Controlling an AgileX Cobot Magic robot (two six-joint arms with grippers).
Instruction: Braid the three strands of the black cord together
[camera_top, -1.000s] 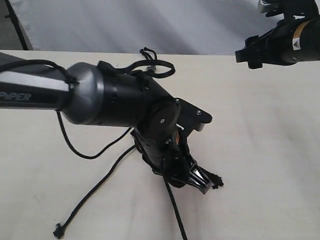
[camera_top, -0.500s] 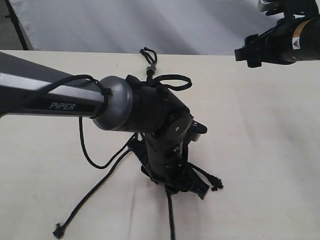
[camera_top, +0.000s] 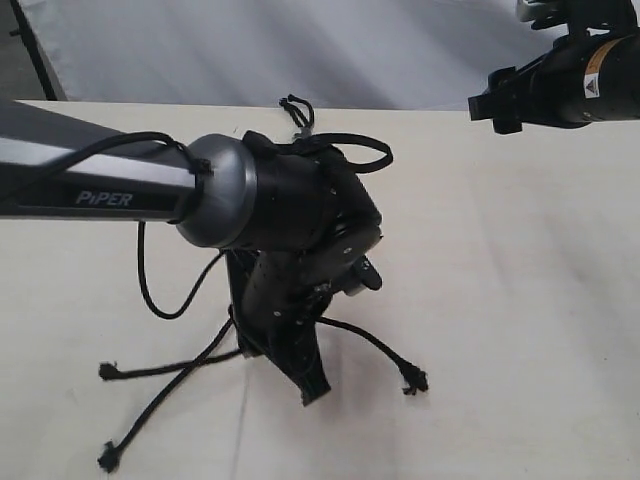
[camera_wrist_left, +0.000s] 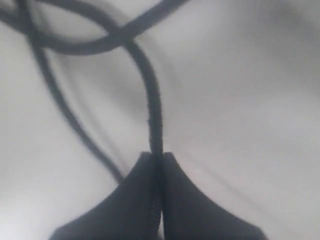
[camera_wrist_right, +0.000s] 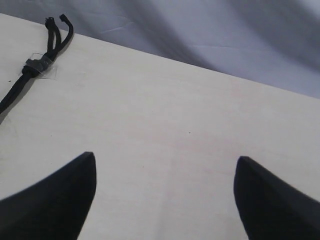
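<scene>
Beige table (camera_top: 520, 300) offers open surface right of the cord (camera_top: 412, 381), out to its far edge. Left gripper (camera_wrist_left: 161, 159), partly open a second ago, now pinches one strand (camera_wrist_left: 152, 110) and has swung leftward. Band (camera_wrist_right: 40, 64) lies near the far edge. Right gripper (camera_wrist_right: 166, 157) hovers above, fingers wide, empty.
</scene>
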